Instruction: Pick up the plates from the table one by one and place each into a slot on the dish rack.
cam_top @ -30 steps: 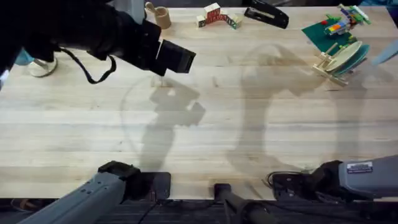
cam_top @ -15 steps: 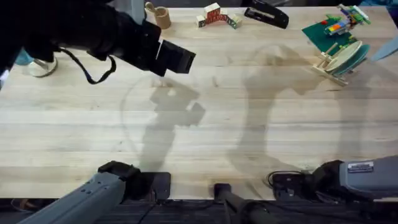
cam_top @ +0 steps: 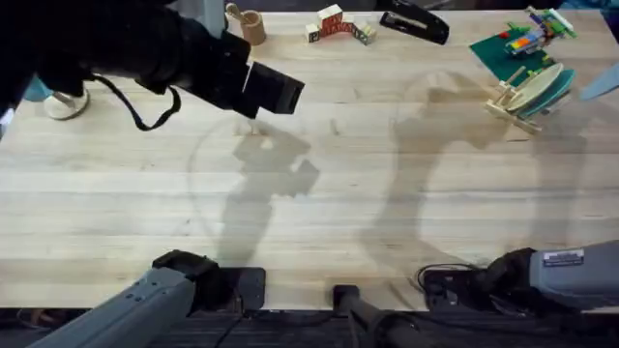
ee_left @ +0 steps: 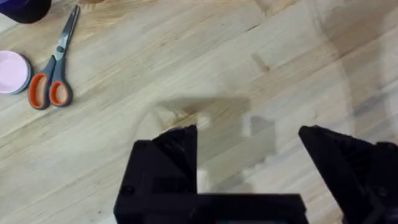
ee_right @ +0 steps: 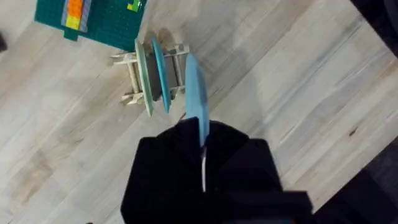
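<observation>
Right gripper (ee_right: 202,163) — clamped on light blue plate (ee_right: 194,99) beside dish rack (ee_right: 149,78); left gripper (ee_left: 249,155) — fingers spread, holding nothing.

Dish rack (cam_top: 522,95) far right on table (cam_top: 319,193), before baseplate (cam_top: 503,53).

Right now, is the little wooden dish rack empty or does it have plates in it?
Not empty. The small pale-wood dish rack holds two round plates on edge: a pale one and a teal one. The right gripper holds a third, blue.
</observation>
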You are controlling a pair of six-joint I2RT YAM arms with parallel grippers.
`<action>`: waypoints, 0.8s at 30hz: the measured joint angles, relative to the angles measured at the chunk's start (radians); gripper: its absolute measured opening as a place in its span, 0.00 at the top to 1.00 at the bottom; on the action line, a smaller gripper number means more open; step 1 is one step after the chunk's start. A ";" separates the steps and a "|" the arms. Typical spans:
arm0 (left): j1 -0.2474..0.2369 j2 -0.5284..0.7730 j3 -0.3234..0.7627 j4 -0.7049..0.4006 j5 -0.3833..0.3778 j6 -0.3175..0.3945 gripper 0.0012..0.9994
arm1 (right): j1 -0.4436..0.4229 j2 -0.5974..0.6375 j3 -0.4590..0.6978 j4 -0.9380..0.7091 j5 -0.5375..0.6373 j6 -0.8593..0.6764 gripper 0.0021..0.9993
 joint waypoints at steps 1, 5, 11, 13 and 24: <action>0.000 0.000 0.000 0.000 0.000 -0.001 0.01 | -0.001 0.010 0.000 0.002 -0.005 -0.004 0.97; 0.000 0.000 0.000 0.000 0.000 -0.009 0.01 | -0.001 0.056 0.000 0.021 -0.028 -0.022 0.97; 0.000 0.000 0.000 0.000 0.000 -0.017 0.01 | -0.010 0.088 0.000 0.054 -0.066 -0.040 0.97; 0.000 0.000 0.000 0.000 0.000 -0.021 0.01 | -0.017 0.089 0.000 0.056 -0.073 -0.043 0.97; 0.000 0.000 0.000 0.000 0.000 -0.039 0.01 | -0.050 0.130 0.000 0.065 -0.081 -0.055 0.97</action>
